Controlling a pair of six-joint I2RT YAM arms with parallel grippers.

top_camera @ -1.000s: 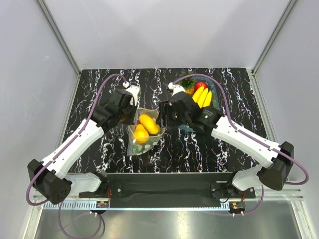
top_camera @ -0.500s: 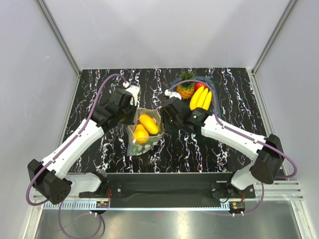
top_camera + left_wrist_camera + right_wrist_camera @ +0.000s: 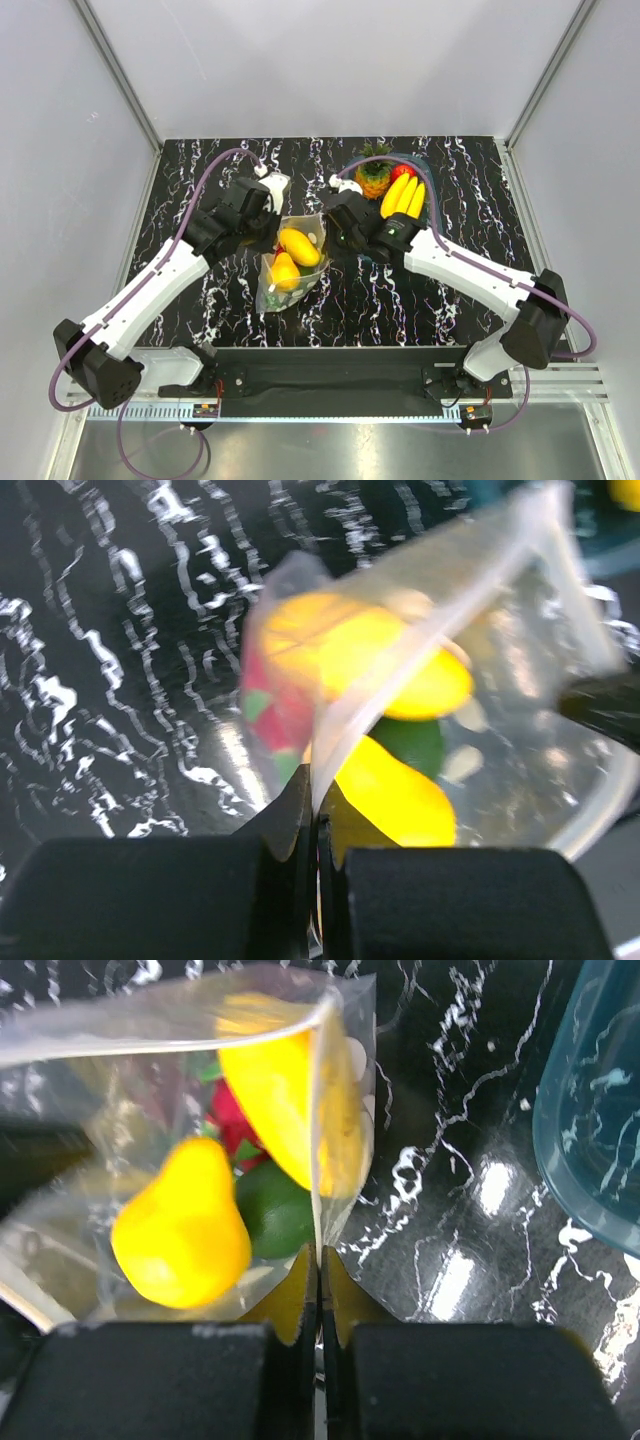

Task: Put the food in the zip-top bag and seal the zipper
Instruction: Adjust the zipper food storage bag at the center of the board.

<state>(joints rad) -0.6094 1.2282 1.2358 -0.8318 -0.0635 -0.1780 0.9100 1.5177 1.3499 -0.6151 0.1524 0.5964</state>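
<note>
Where bag (image 3: pixel 100 1035) stands, basket (image 3: pixel 590 1130) lies near

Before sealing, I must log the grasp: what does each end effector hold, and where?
Both pinch the clear polka-dot plastic bag at its mouth edge: left end effector at the left end, right end effector at the right end.

The dragon fruit (image 3: pixel 228 1112) hides mostly behind the yellow fruits (image 3: pixel 180 1230); the basket (image 3: pixel 590 1110) — cut off rightward.

The clear, white-dotted zip-top bag (image 3: pixel 292 270) is being held upright, pinched at two opposite edges, with its whitish zipper (image 3: pixel 430 620) being pulled straight. Glossy yellow fruits (image 3: pixel 299 246) and a pink-red dragon fruit (image 3: pixel 232 1112) are being held inside it.
</note>
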